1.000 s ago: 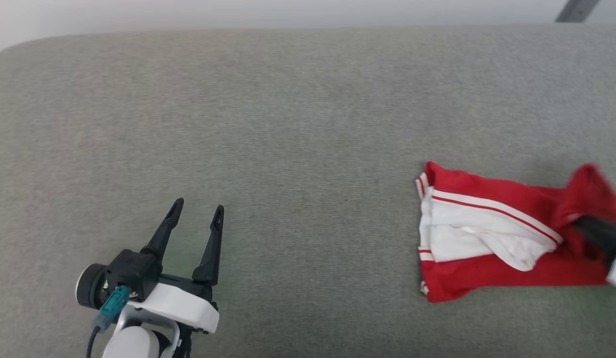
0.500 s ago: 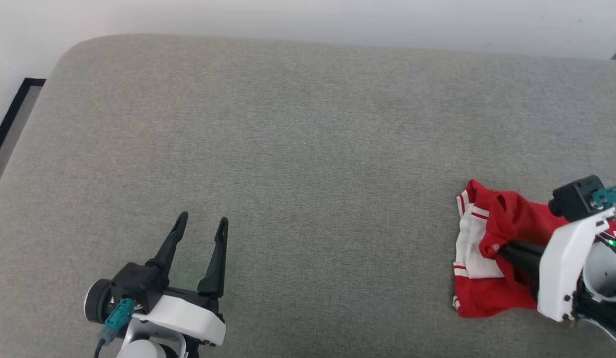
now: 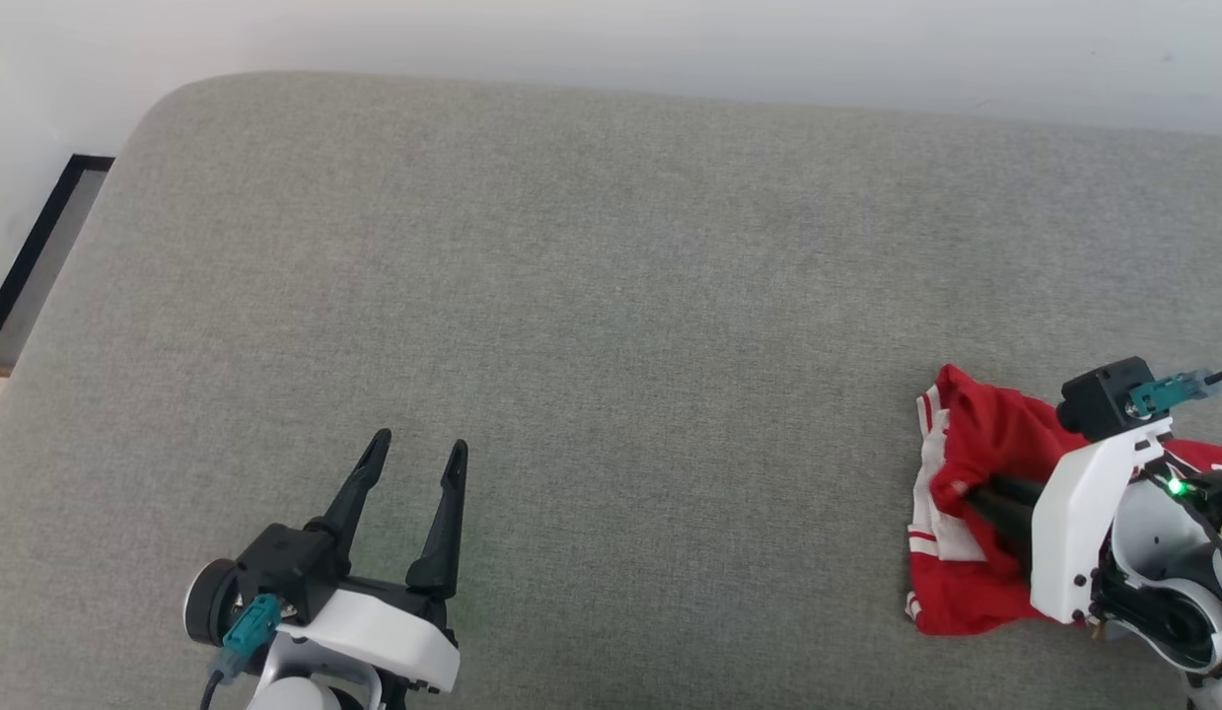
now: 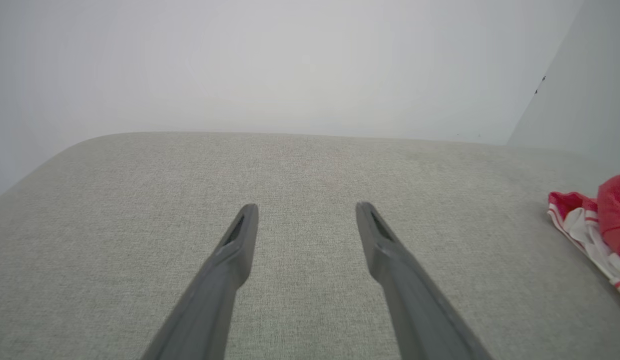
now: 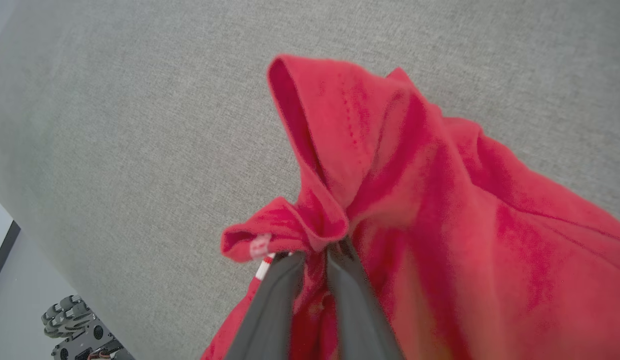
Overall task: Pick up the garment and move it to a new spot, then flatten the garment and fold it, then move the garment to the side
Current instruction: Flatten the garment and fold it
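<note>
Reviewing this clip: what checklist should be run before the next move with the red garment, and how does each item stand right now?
1. Right tool touching the red and white cloth garment: ok, its tips sit in a red fold.
2. Grip secure: cannot tell, the jaws stand narrowly apart with cloth bunched at them.
3. Garment flattened: not ok, it is crumpled with a raised fold.
4. Left tool open and apart from the garment: ok.
5. Garment wholly on the grey woven surface: cannot tell, the right arm hides its right part.
</note>
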Controlling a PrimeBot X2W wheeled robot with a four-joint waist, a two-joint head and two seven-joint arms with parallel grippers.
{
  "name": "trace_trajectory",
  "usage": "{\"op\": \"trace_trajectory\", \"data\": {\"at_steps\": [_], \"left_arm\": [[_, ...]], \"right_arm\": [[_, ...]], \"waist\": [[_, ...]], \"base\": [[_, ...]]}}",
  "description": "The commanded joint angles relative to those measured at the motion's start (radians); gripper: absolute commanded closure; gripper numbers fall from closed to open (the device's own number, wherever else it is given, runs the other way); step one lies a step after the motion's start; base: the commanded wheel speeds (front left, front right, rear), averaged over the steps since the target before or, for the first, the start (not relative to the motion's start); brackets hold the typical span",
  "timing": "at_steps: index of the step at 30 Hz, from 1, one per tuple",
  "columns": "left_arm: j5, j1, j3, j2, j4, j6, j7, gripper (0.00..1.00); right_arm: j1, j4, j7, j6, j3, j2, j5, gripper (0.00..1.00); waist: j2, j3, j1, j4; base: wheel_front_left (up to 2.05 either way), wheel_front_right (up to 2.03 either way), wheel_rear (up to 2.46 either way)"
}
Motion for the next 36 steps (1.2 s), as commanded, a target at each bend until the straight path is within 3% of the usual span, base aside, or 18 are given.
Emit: {"op": "trace_trajectory", "data": {"at_steps": [1,8,14,20,29,36], "left_arm": [[0.0,0.009,0.002,0.002,0.003,0.001,-0.005,0.0],[0.007,0.017,-0.009,0.015,0.007,0.001,-0.005,0.0],[-0.005,0.017,-0.007,0.013,0.015,0.001,-0.005,0.0],[-0.029,-0.017,-0.02,0.006,0.057,0.001,-0.005,0.0],[-0.06,-0.001,0.063,0.002,0.061,0.001,-0.005,0.0],[-0.027,0.066,0.151,-0.012,0.017,0.001,-0.005,0.0]], "right_arm": [[-0.008,0.005,-0.016,-0.001,0.004,0.004,-0.001,0.0],[-0.014,-0.016,-0.052,-0.001,-0.016,-0.034,0.045,0.0],[0.009,0.009,-0.132,-0.001,-0.135,-0.076,0.038,0.0],[-0.016,0.16,-0.408,0.0,-0.239,-0.044,-0.099,0.0],[-0.023,0.258,-0.781,-0.001,-0.149,0.034,-0.167,0.0],[0.026,0.236,-0.883,-0.001,-0.124,0.061,-0.192,0.0]], "waist": [[0.0,-0.007,0.0,-0.007],[0.0,-0.035,0.0,-0.035],[0.0,-0.052,0.0,-0.068],[0.0,-0.051,0.0,-0.097],[0.0,-0.075,0.0,-0.152],[0.0,-0.103,0.0,-0.167]], "base": [[0.0,0.0,0.0],[0.0,0.0,0.0],[0.0,0.0,0.0],[0.0,0.0,0.0],[0.0,0.0,0.0],[0.0,0.0,0.0]]}}
